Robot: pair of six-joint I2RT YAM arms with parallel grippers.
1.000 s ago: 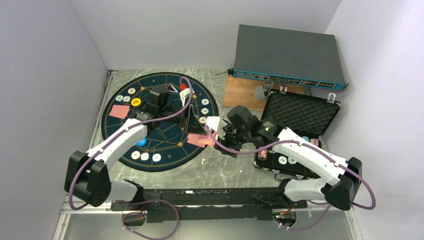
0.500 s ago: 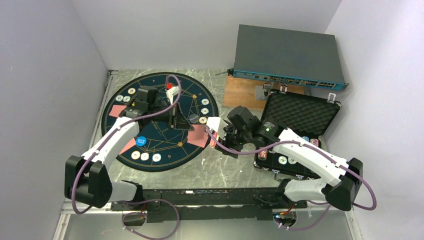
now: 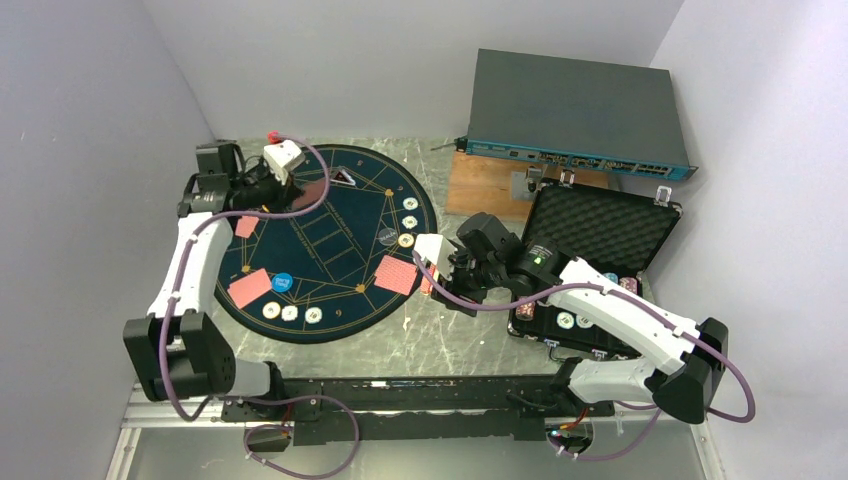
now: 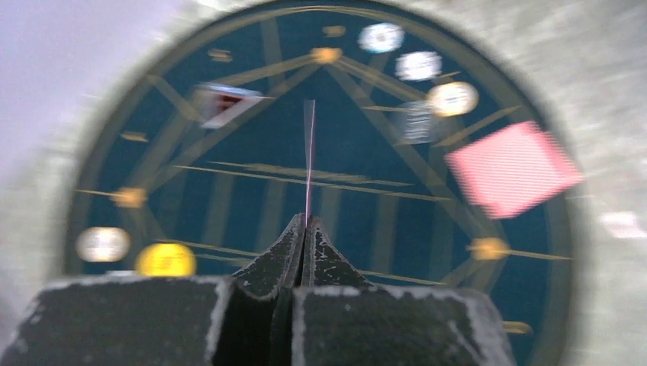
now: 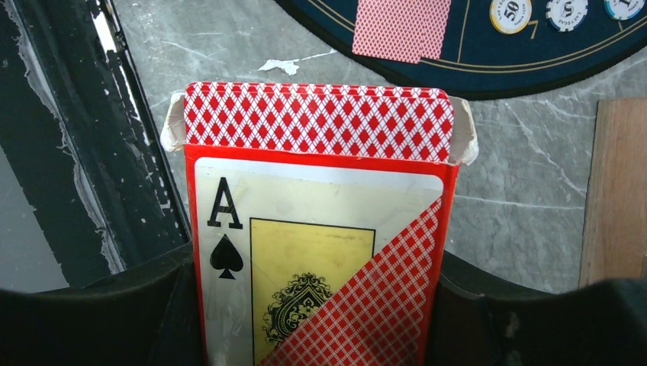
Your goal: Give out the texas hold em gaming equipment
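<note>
Card [image 4: 308, 164], seen edge-on, is pinched by the left gripper [image 4: 305, 226] above the mat [image 3: 330, 262], on which other cards [image 3: 396, 274] and chips [image 3: 290, 313] are laid. A red deck box [image 5: 320, 229] is clamped in the right gripper [image 5: 319, 320] over the surface [image 3: 440, 335], just beside the mat.

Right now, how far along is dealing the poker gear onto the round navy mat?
Done: several red-backed playing cards, a blue disc and two rows of whitish chips lie on the mat. In hand: left gripper pinches one card edge-on; right gripper holds the red card box. Left: placing that card; more chips sit in the black foam-lined case.
</note>
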